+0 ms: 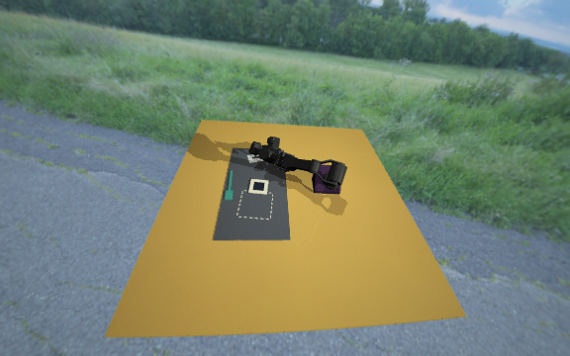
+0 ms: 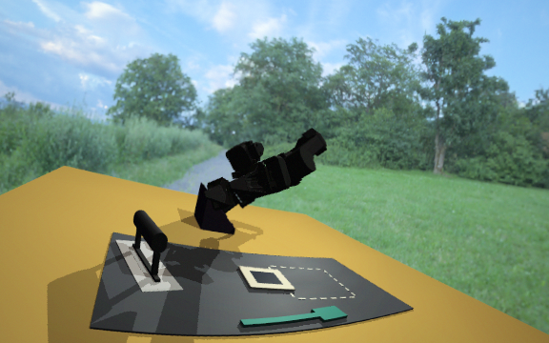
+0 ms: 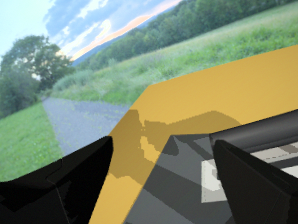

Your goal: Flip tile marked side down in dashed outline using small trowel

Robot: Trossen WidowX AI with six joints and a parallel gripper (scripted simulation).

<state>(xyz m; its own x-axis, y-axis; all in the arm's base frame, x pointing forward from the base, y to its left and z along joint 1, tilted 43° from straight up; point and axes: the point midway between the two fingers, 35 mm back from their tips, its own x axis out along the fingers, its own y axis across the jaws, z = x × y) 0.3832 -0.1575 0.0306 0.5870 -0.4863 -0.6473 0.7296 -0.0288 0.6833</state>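
The trowel, a pale flat plate (image 1: 252,158) (image 2: 136,272) (image 3: 209,192) with a black bar handle (image 2: 150,231) (image 3: 260,131), stands plate down at one end of the mat. The tile, a cream square (image 1: 251,188) (image 2: 283,285) with a dark square mark (image 1: 259,186) (image 2: 266,277) facing up, lies flat beside the dashed outline (image 1: 270,219) (image 2: 354,296), touching or close to its edge. My gripper (image 3: 162,144) is open and empty, above the trowel's end of the mat. In the wrist view the handle is to the right, partly behind the right finger, not between the fingers.
A green long-handled tool (image 1: 229,195) (image 2: 329,312) with a small square blade lies along one side of the dark mat (image 1: 275,231) (image 2: 379,303). The purple arm base (image 1: 322,188) (image 2: 214,224) stands on the yellow table (image 1: 285,287) beyond the mat's other side.
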